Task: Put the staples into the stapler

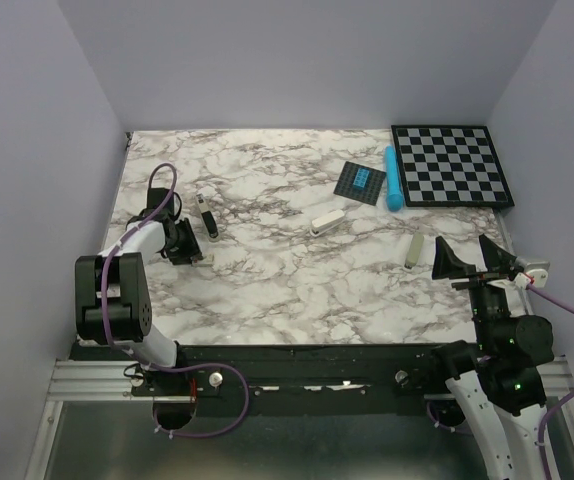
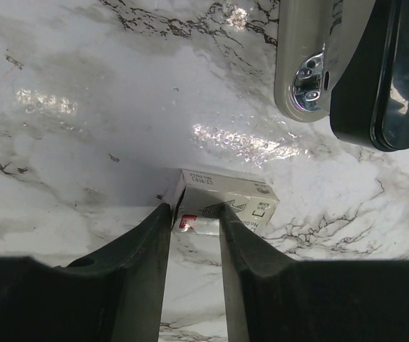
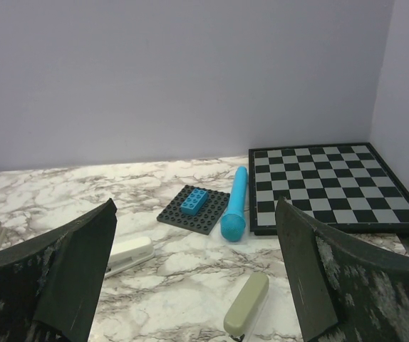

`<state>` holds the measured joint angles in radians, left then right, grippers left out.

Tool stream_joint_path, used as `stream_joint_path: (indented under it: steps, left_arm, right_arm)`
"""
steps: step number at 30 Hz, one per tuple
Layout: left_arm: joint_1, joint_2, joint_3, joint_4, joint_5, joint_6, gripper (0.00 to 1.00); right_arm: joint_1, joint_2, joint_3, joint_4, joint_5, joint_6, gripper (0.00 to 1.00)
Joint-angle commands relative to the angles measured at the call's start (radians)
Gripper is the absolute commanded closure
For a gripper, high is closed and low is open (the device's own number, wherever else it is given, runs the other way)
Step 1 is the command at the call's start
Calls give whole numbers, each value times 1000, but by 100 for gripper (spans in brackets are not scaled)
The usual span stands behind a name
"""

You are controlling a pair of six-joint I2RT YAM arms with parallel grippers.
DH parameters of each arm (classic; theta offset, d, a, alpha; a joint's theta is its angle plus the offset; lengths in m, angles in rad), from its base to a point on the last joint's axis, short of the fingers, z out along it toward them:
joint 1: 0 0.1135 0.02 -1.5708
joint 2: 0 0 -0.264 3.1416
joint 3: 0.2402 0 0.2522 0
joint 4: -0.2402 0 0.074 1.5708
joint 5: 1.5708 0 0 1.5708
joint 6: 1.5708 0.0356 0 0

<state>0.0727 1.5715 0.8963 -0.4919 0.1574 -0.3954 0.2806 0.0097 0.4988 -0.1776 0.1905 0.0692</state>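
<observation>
The small white box of staples (image 2: 251, 198) lies on the marble, its near end with a red mark right at my left gripper's (image 2: 194, 211) tips. The left fingertip sits at the box's left corner and the right one overlaps its front face. The jaws stand narrowly apart with the box's red-marked end between their tips. Just beyond lies the stapler (image 2: 382, 71), black with a shiny silver channel (image 2: 306, 78), hinged open; from above the stapler (image 1: 207, 220) is right of the left gripper (image 1: 182, 243). My right gripper (image 1: 472, 258) hovers wide open and empty at the near right. No loose staple strip shows.
A white oblong block (image 1: 327, 220) and a beige bar (image 1: 414, 250) lie mid-table. At the back right are a dark studded plate with a blue brick (image 1: 360, 182), a blue cylinder (image 1: 393, 178) and a chessboard (image 1: 452, 165). Walls enclose three sides.
</observation>
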Motion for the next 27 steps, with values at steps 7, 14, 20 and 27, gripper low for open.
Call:
stream_joint_path:
  steps: [7,14,20,27]
  left_arm:
    - [-17,-10,-10,19,90,21,68]
    - [-101,-36,-34,32,113,-9,75]
    - [-208,-45,-51,58,102,-77,81]
    - [-353,-68,-85,157,107,-221,85]
  right_arm:
    - [9,-198,12,-23,1,-6,0]
    - [8,-166,24,-25,-74,12,0]
    - [8,-16,90,-69,-263,70,0]
    - [9,363,228,-218,-615,153,0]
